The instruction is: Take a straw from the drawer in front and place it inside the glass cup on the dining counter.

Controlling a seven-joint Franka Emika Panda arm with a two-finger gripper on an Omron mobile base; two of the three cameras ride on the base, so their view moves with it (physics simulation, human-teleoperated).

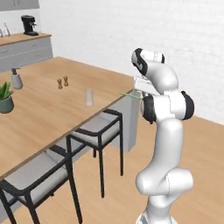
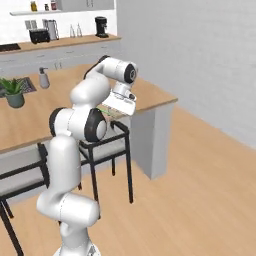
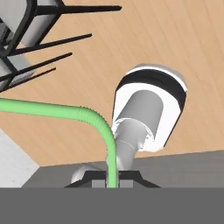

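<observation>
Straw-holding is the state of things: the thin green straw [image 3: 94, 120] rises from between the two dark finger tips at the bottom centre of the hand view, bends, and runs off to the left edge, so the gripper [image 3: 112, 180] is clamped on the straw.

Largest in the left base view is the dining counter [image 1: 41, 116], a light-brown wooden top spreading from the lower left toward the centre. Two black-framed stools with grey seats [image 1: 94, 129] stand tucked against its near edge, in the lower left and centre. The white arm rises at the lower right, and its hand sits at centre right, beside the counter's far corner; the straw [image 1: 129, 94] shows there as a short green line jutting left from the hand, above the counter's edge.

On the counter, the glass cup [image 1: 89, 97] stands upright left of the straw and apart from it. A potted green plant [image 1: 5, 98] sits at the left edge, a grey soap dispenser [image 1: 16, 79] above it, and two small brown shakers [image 1: 62, 82] stand side by side between the dispenser and the cup.
</observation>
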